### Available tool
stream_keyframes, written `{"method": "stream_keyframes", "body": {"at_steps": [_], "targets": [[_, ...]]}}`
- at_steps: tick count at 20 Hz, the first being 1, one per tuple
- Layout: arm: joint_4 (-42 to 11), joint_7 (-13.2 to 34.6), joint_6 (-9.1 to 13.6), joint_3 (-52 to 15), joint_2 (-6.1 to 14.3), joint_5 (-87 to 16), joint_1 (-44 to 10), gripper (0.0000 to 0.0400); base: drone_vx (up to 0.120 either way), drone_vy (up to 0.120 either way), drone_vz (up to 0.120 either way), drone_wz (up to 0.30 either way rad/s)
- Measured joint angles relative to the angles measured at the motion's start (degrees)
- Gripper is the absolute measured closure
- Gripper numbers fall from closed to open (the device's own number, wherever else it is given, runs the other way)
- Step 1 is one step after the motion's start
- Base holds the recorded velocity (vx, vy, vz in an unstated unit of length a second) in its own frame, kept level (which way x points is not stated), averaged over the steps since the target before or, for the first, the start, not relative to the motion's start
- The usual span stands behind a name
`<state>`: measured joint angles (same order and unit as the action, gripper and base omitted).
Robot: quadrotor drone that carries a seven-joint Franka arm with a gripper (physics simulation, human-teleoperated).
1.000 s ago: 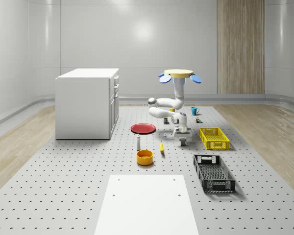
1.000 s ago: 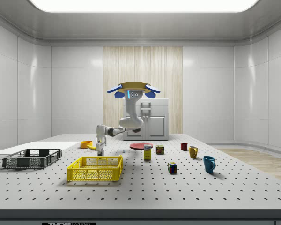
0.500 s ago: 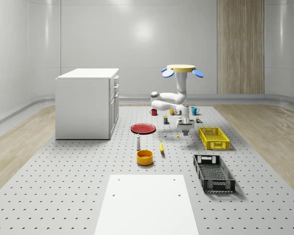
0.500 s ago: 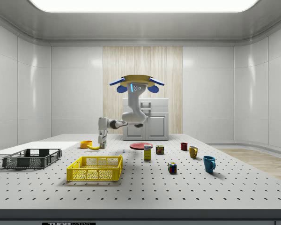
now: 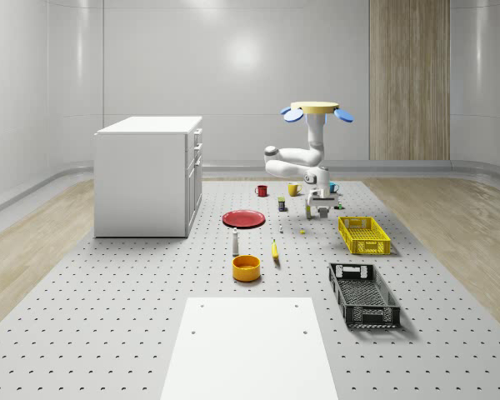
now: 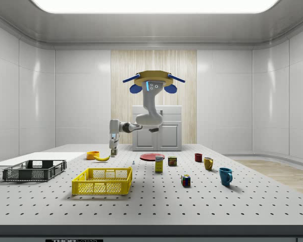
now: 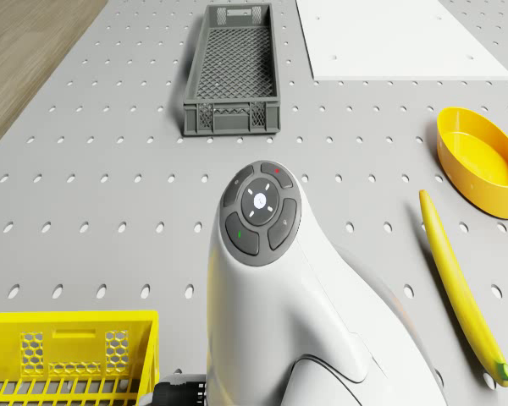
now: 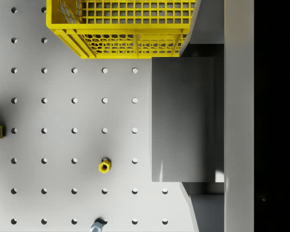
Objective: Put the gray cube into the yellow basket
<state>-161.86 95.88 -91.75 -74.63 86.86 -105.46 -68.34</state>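
1. Hovering above the perforated table [image 5: 108, 317], the drone [image 5: 318, 109] is seen in the whole-scene view over the far part of the table, with the arm bent down and the gripper [image 5: 319, 210] hung in the air just off the yellow basket [image 5: 371, 247], on that view's left
2. The height is given better by the side view: the drone [image 6: 152, 79] is held high, and the gripper [image 6: 113, 149] is carried well above the table top, beyond the yellow basket [image 6: 101, 187]
3. What is in the claw can be told from the wrist view: the gray cube [image 8: 183, 118] is gripped there, lifted off the table
4. The fingers [image 8: 203, 212] are closed to the cube's width, one pressed against each of two opposite faces
5. In the wrist view a corner of the yellow basket [image 8: 121, 43] is seen below and to one side of the cube, not under it, and a small yellow nut [image 8: 104, 166] is seen on the table
6. In the drone view the arm [image 7: 279, 296] is shown in front, with the basket's end [image 7: 68, 320] beside it, a black crate [image 7: 231, 63] further off, and a banana [image 7: 461, 296] and an orange bowl [image 7: 478, 161] on the other side
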Motion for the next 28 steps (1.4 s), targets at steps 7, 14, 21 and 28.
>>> {"method": "stream_keyframes", "body": {"at_steps": [7,14,21,28], "targets": [[0.0,0.1,-0.2,-0.1,0.3,0.2,-0.1,0.0150,0.000,0.120,0.069,0.000],[0.0,0.1,-0.5,-0.1,0.5,0.3,-0.1,0.0150,0.000,0.120,-0.057,0.000],[0.0,0.2,-0.7,-0.1,0.8,0.4,-0.2,0.0150,0.000,0.120,-0.069,0.000],[0.0,0.2,-0.9,-0.2,1.0,0.4,-0.3,0.0150,0.000,0.120,-0.051,0.000]]}}
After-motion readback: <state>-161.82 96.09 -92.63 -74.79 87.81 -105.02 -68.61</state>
